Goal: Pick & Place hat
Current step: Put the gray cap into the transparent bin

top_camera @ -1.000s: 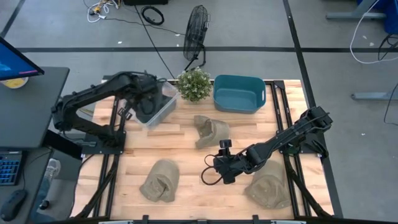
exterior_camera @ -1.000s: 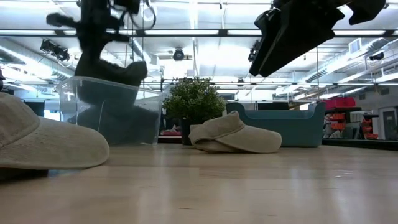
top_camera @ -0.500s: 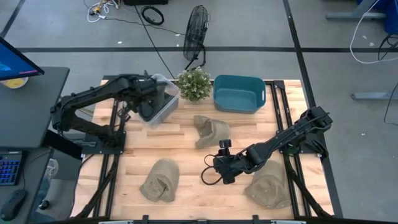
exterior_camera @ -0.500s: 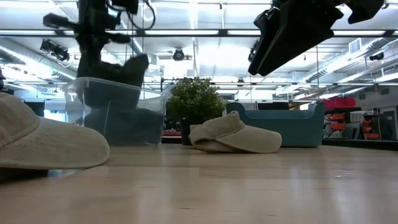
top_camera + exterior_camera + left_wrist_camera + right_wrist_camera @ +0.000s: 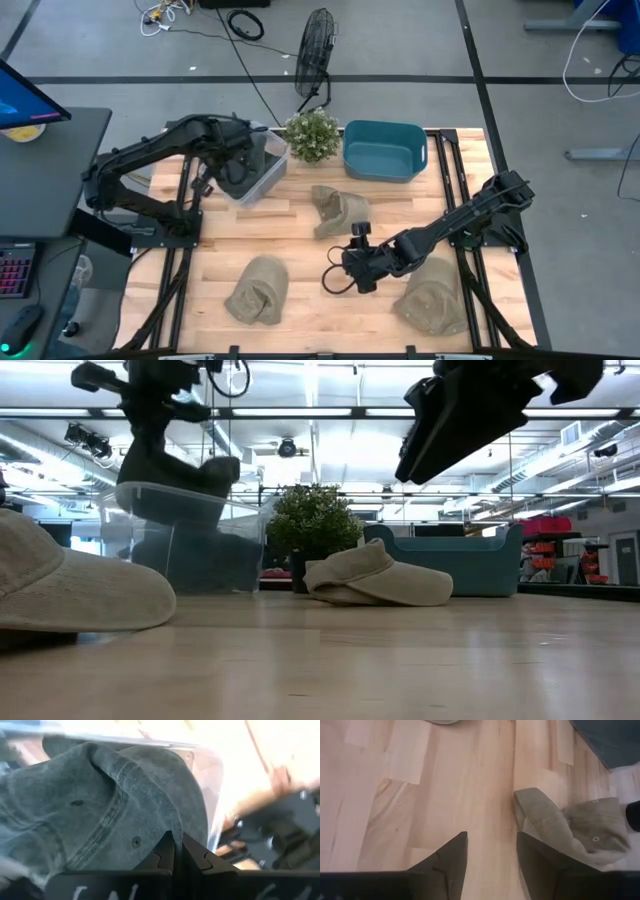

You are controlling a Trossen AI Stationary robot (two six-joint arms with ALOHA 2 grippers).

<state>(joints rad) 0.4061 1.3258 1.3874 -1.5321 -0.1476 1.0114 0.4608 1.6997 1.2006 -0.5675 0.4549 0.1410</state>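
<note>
My left gripper [image 5: 233, 163] is shut on a dark grey-blue denim hat [image 5: 100, 805] and hangs over the clear plastic bin [image 5: 258, 168] at the table's far left. In the low view the hat [image 5: 178, 472] shows at the bin's rim [image 5: 190, 500], with its lower part seen through the wall. My right gripper [image 5: 492, 851] is open and hovers above bare wood near the table's middle [image 5: 345, 275], touching nothing. A beige hat [image 5: 582, 830] lies on the wood just beyond its fingers, and shows in the high view [image 5: 338, 210] too. My left gripper pinches a fold of the hat's crown [image 5: 165, 827], beside an eyelet [image 5: 136, 841], between its two shut fingers. The fingers come from above, pointing down. The hat hangs below them into the bin; whether it rests on the bin's floor, I cannot tell.
Two more beige hats lie on the wood, one near-left [image 5: 258, 290] and one near-right [image 5: 432, 297]. A teal bin [image 5: 385, 150] and a potted plant [image 5: 312, 135] stand at the far edge. Bare wood lies between the hats.
My left gripper has swung the dark hat a little toward the table's right and back again above the clear bin. The hat has moved a little at the rim, and the bin has shifted slightly with it.
</note>
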